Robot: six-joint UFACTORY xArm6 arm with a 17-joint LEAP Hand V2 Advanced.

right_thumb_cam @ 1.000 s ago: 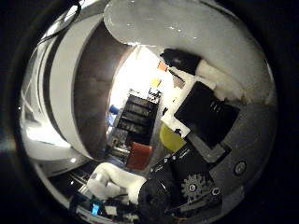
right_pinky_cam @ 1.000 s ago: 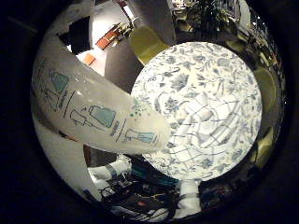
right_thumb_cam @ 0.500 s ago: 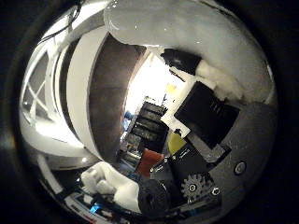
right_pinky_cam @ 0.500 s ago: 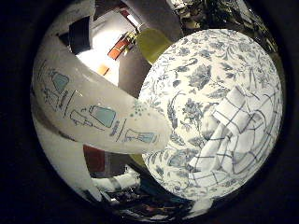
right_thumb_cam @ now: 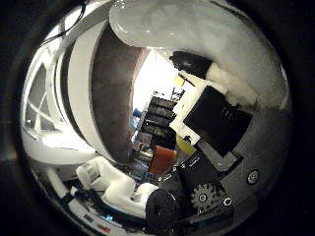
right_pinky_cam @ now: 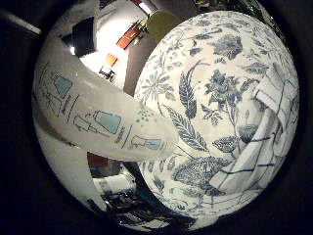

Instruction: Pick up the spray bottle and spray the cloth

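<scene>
The spray bottle point(right_pinky_cam: 98, 122) is a white bottle with teal pictograms on its label, and it lies tight against the palm. Its pale body point(right_thumb_cam: 197, 29) also fills one side of the thumb side view. My right hand point(right_thumb_cam: 216, 128) has its black and white fingers curled round the bottle. The cloth point(right_pinky_cam: 264, 137) is white with thin blue check lines. It lies rumpled on a round table with a blue floral tablecloth point(right_pinky_cam: 195, 88), close below the palm.
A yellow-green chair point(right_pinky_cam: 164, 22) stands at the table's far edge. Dark shelves point(right_thumb_cam: 157, 118) and an orange object point(right_thumb_cam: 162, 157) show in the room beyond the hand.
The camera has come closer to the table. The floral tablecloth and the checked cloth now fill much more of the little finger side view. The bottle stays held against the palm.
</scene>
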